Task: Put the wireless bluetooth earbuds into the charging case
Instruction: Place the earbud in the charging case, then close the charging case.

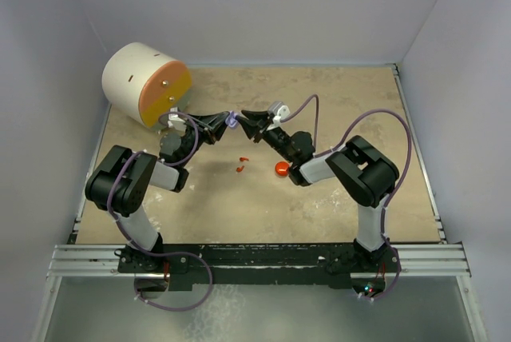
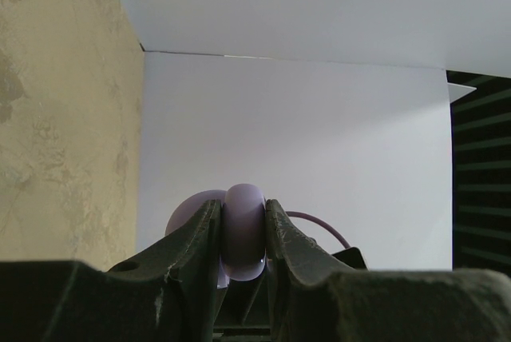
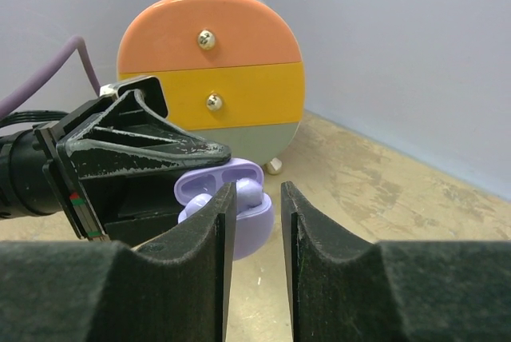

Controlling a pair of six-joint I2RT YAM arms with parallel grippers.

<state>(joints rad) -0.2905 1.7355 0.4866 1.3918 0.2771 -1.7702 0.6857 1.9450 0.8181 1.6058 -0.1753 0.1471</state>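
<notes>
My left gripper [image 1: 217,124] is shut on the lavender charging case [image 1: 231,119], held in the air with its lid open. In the left wrist view the case [image 2: 243,226] is pinched edge-on between the jaws. The right wrist view shows two lavender earbuds [image 3: 249,190] seated in the case [image 3: 257,230]. My right gripper [image 3: 255,198] stands just to the right of it, jaws a little apart and nothing between them. Two tiny red earbuds [image 1: 241,162] lie on the table below, next to a red-orange round case [image 1: 282,169].
A round drawer unit [image 1: 148,85] with orange and yellow fronts stands at the back left, just behind the left gripper; its knobs show in the right wrist view [image 3: 211,70]. White walls close the table on three sides.
</notes>
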